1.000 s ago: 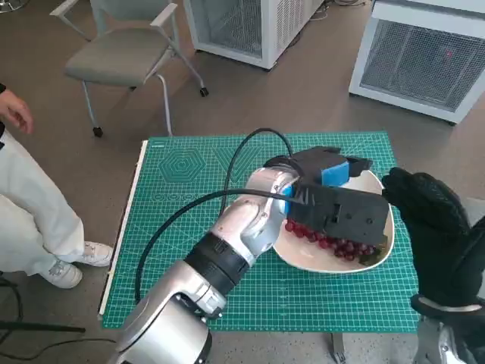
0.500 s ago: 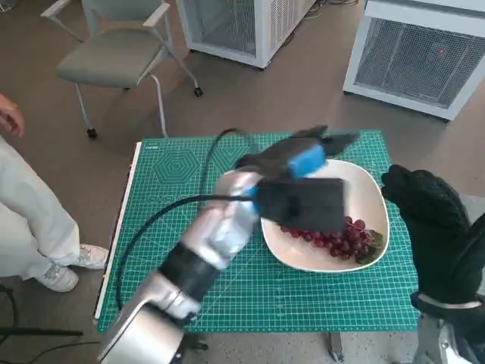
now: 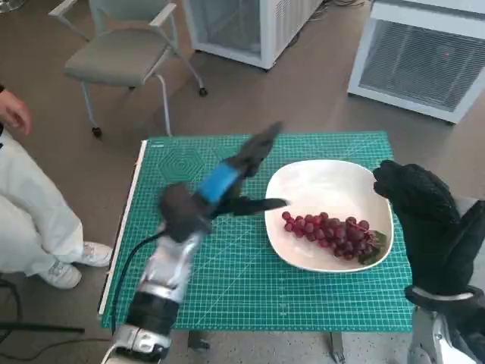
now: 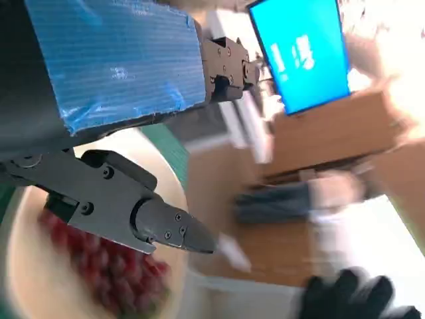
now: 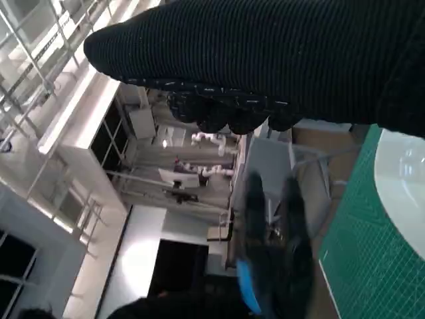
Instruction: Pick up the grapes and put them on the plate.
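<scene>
The left hand (image 3: 220, 184) hangs over the green mat (image 3: 189, 250) with its fingers (image 3: 254, 203) spread and holding nothing, the red grapes (image 3: 330, 233) lying on the white plate (image 3: 326, 182) just beyond those fingertips, while the gloved right hand (image 3: 420, 216) stands at the plate's right edge, fingers apart and empty.

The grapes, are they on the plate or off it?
On it: the grapes lie inside the white plate, and neither hand touches them.

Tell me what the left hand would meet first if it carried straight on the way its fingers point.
Probably nothing on the table: the left hand points nearly level and to the right, across the plate. Height is unclear.
</scene>
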